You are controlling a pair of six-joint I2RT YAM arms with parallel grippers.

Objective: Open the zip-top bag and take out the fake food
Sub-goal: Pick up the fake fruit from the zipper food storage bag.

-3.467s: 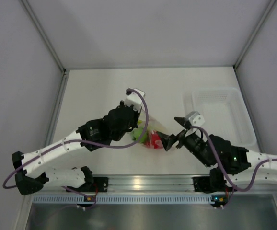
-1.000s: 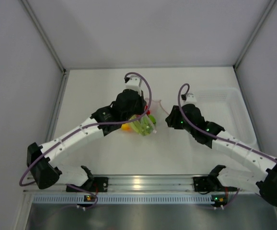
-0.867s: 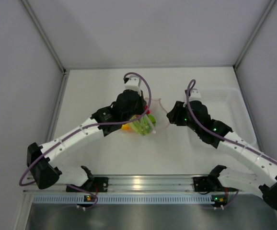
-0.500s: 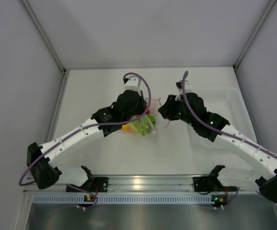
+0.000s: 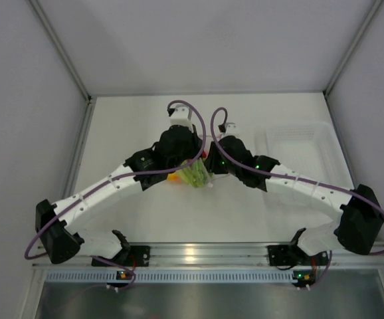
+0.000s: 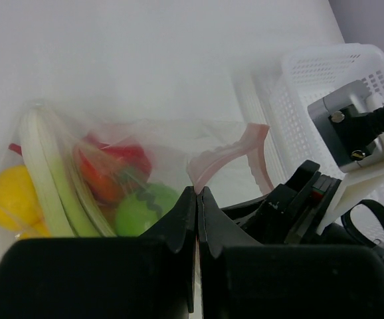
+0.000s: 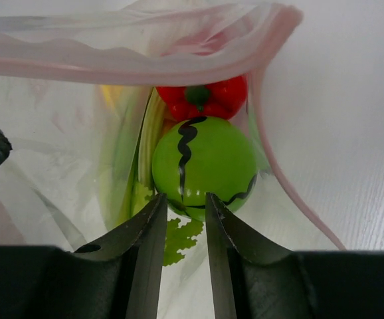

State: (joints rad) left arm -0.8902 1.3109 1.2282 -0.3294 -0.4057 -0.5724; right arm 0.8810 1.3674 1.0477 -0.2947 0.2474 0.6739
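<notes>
Clear plastic bag (image 5: 193, 174) lies mid-worktop (image 5: 125, 119) with the food bunched inside and the mouth open. Left claw (image 6: 197, 194) is pinched fully shut, seemingly on the bag's film just at 7 o'clock of the pink zip strip (image 6: 226, 156), propping the lip up. Yellow piece (image 6: 9, 199) and leek (image 6: 46, 176) sit deepest, at 9 o'clock in the left wrist view.

Right claw (image 7: 184, 199) is poked into the mouth, jaws a narrow gap apart and gripping nothing. Green ball (image 7: 205, 163) is just past its tips, with the pepper (image 7: 202, 96) at 12 o'clock behind it. Tray (image 5: 305, 149) is at 3 o'clock of the bag, well apart.

Step in hand, as I judge it, is the first grab, and the ball blocks the rest.
- The gap looks narrower than the ball, so widen it before pushing on or the tips will shove the ball deeper.
- Close across the ball's widest part, since it is glossy and round and likely to squirt out.
- Left pinch must hold firm so the mouth doesn't collapse.
- Pull straight back out through the mouth, clear of the strip.
</notes>
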